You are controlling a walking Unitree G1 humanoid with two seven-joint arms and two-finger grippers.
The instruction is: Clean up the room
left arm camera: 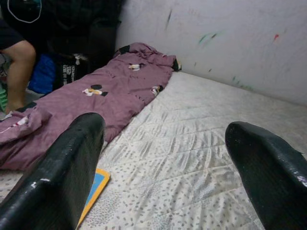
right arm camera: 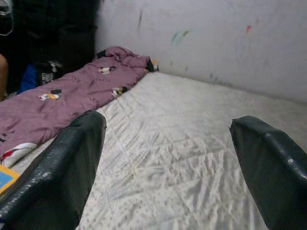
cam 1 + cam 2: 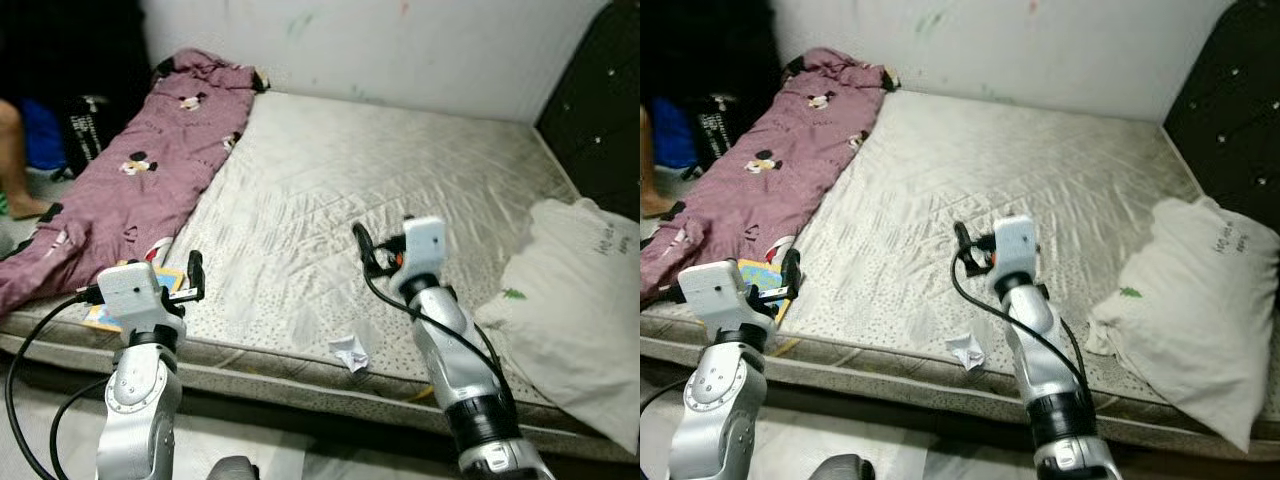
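My left gripper (image 3: 196, 273) has its two black fingers (image 1: 62, 177) wide apart with nothing between them, and it hangs over the front edge of the mattress (image 3: 400, 180), at the corner nearest to the purple blanket (image 3: 150, 170). Just beside these fingers, lying flat on the mattress near that same front edge, I see a thin book with a blue and yellow cover (image 1: 96, 188); the fingers do not touch it. My right gripper (image 3: 366, 250) also has its fingers (image 2: 62, 167) apart and empty, and it is held above the middle of the mattress, pointing toward the wall (image 3: 400, 40) behind the mattress. Near the front edge of the mattress, between my two arms and closer to the right arm (image 3: 450, 350), a small crumpled piece of white paper (image 3: 349, 352) lies on the cover. The purple blanket with cartoon mouse prints stretches along the left side of the mattress, from the far corner at the wall down toward the front edge. On the right side of the mattress a white pillow (image 3: 585, 320) lies partly over the front corner, beside the dark padded headboard (image 3: 600, 110). Beyond the blanket side of the mattress, a person's bare leg (image 3: 15, 170) stands on the floor next to a dark bag (image 3: 85, 130).
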